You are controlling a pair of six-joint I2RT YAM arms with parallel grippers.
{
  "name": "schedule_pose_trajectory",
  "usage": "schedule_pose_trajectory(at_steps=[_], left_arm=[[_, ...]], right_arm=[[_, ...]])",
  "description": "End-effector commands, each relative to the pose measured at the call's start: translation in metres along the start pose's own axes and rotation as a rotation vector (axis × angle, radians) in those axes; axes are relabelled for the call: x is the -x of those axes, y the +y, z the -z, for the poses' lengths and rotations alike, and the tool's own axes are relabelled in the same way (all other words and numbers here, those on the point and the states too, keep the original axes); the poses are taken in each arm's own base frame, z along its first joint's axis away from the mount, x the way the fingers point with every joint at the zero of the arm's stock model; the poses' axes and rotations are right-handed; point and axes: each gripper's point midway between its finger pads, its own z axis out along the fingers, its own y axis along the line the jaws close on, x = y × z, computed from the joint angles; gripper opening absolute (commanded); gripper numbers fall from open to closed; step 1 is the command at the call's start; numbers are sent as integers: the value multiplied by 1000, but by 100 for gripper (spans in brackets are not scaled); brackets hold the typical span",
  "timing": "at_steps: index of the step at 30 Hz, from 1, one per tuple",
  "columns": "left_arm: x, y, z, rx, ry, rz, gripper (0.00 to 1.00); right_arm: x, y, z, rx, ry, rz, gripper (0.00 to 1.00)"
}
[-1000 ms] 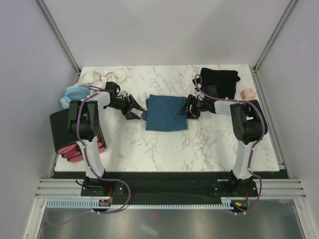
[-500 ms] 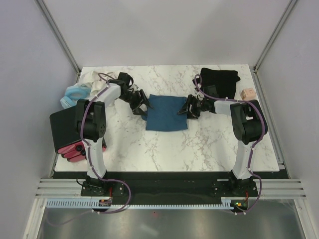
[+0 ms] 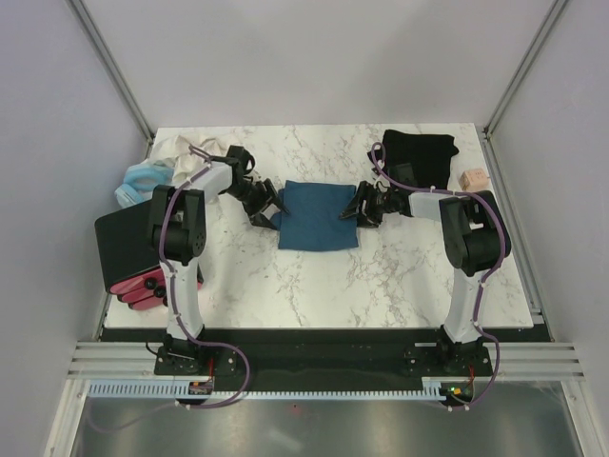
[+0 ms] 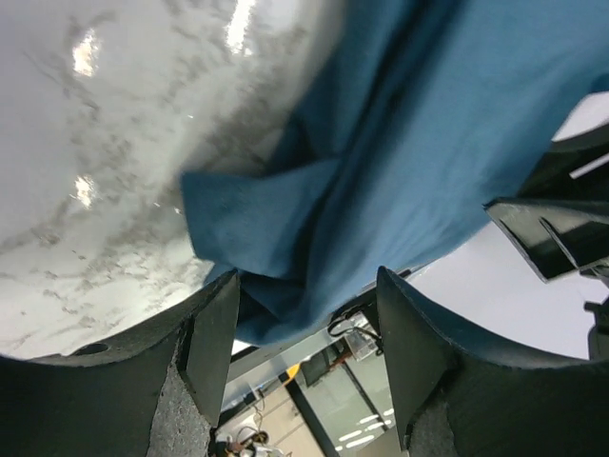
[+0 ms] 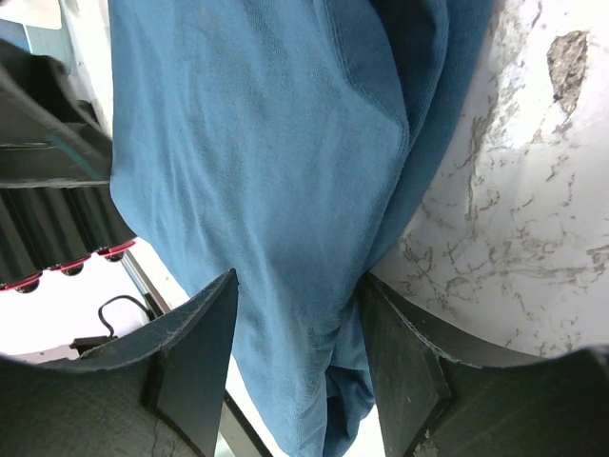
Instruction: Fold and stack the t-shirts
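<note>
The dark teal-blue t-shirt (image 3: 319, 215) lies folded into a rectangle in the middle of the marble table (image 3: 314, 286). The black t-shirt (image 3: 423, 152) lies folded flat at the back right. My left gripper (image 3: 269, 205) is at the teal shirt's left edge, open. In the left wrist view a rumpled fold of the teal shirt (image 4: 428, 124) reaches between its fingers (image 4: 214, 333). My right gripper (image 3: 356, 208) is at the shirt's right edge, also open. In the right wrist view its fingers (image 5: 195, 352) straddle the layered edge of the teal shirt (image 5: 257, 143).
A pale blue ring-shaped item (image 3: 141, 181) and a cream cloth (image 3: 181, 148) lie at the back left. A black box (image 3: 119, 243) with pink-red pieces (image 3: 143, 286) sits on the table's left edge. A small peach cube (image 3: 473, 178) is at the right.
My left gripper has swung right and come in to the teal shirt's left edge, its jaws a little wider. The right gripper has stayed at the right edge.
</note>
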Motion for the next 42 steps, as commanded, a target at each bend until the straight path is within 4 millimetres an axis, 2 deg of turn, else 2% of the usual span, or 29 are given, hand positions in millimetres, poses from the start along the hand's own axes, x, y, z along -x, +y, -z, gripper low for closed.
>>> schedule_pose_trajectory(at_steps=[1, 12, 16, 18, 24, 28, 34, 36, 42], left_arm=[[9, 6, -9, 25, -3, 58, 66], [7, 22, -23, 71, 29, 84, 67], [0, 30, -27, 103, 36, 80, 67], [-5, 31, -35, 108, 60, 73, 67], [-14, 15, -53, 72, 79, 25, 67], [-18, 11, -60, 53, 98, 27, 66], [-19, 14, -64, 50, 100, 12, 59], [-18, 15, -63, 54, 91, 6, 51], [-21, 16, -69, 37, 106, 11, 42]], right_arm=[[-25, -30, -8, -101, 50, -42, 62], [-24, -28, -10, -86, 58, -44, 62], [-21, -29, -11, -86, 57, -46, 62], [-21, -29, -13, -82, 60, -47, 62], [-24, -33, -16, -84, 71, -59, 62], [-24, -34, -19, -79, 73, -69, 63], [-24, -36, -22, -79, 73, -83, 60], [-25, -37, -23, -79, 75, -89, 56], [-30, -38, -31, -63, 93, -99, 60]])
